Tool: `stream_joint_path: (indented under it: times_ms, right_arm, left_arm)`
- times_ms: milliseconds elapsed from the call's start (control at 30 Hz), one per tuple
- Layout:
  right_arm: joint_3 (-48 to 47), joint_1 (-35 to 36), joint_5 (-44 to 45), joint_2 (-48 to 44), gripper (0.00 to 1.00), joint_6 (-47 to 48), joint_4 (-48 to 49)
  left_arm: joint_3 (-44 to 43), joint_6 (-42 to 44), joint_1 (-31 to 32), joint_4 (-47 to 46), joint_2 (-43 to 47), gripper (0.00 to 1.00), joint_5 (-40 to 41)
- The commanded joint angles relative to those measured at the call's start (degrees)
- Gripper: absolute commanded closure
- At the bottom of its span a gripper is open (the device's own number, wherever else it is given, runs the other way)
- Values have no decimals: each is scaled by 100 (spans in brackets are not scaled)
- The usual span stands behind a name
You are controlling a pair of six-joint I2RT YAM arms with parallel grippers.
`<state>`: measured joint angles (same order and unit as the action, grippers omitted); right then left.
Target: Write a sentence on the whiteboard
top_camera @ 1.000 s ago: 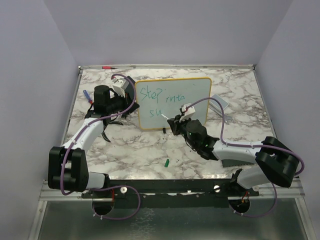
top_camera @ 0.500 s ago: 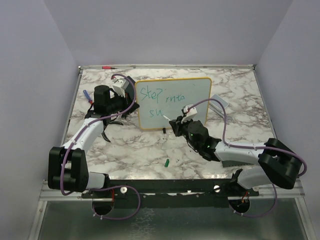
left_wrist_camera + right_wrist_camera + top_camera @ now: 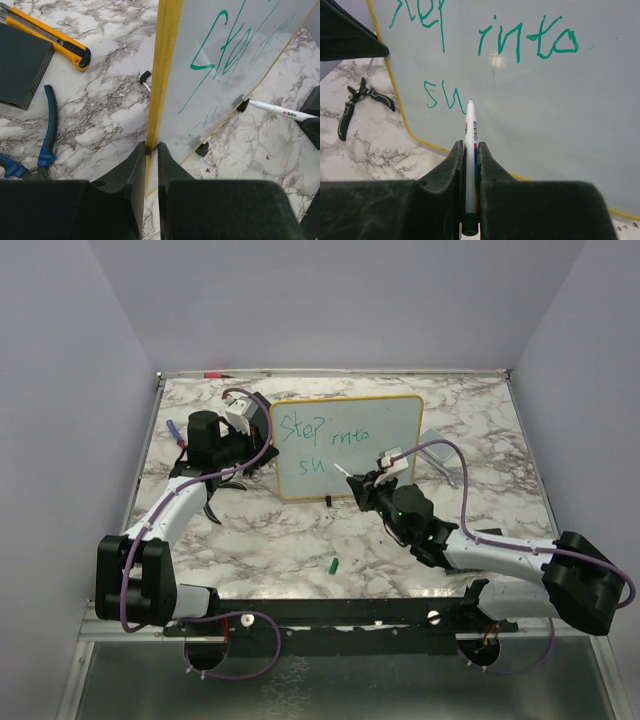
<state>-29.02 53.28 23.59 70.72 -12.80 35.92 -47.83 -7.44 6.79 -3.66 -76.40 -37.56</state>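
— Start with the right gripper (image 3: 470,146). What's it got?

— It's pressed together on a white marker (image 3: 470,125), and the nib points at the whiteboard (image 3: 395,455), just right of the last green letters. The left gripper (image 3: 151,146) pinches the yellow frame at the whiteboard's left edge and holds it upright on the surface (image 3: 260,540).

— How much of the sentence (image 3: 303,427) is down?

— "Step into" runs along the top line, and "su" starts a second line low on the left of the whiteboard. The rest of that line is bare white. I'd say it's a bit past halfway, with the last word hardly begun.

— Is the nib on the whiteboard?

— I can't tell. From the wrist it looks to meet the white face, but it could be hovering just off it.

— Anything else you can't make out?

— From above, the right wrist covers part of the whiteboard's lower edge. I can pick out one black foot, and I'm not sure of the second. A small green piece, probably the cap (image 3: 335,565), lies in front of the whiteboard. The pliers (image 3: 47,125) and utility knife (image 3: 50,37) to its left are cut off at the frame edge.
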Motion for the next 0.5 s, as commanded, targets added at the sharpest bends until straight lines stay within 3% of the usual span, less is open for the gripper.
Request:
stream_joint_path:
  times_ms: [0,467]
  right_arm:
    - [-99,7,220,150,99,68,134]
    - [-409,-10,505,647,100,241,439]
  left_arm:
    - [2,0,3,-140,187,100,91]
    - [2,0,6,-144,205,100,74]
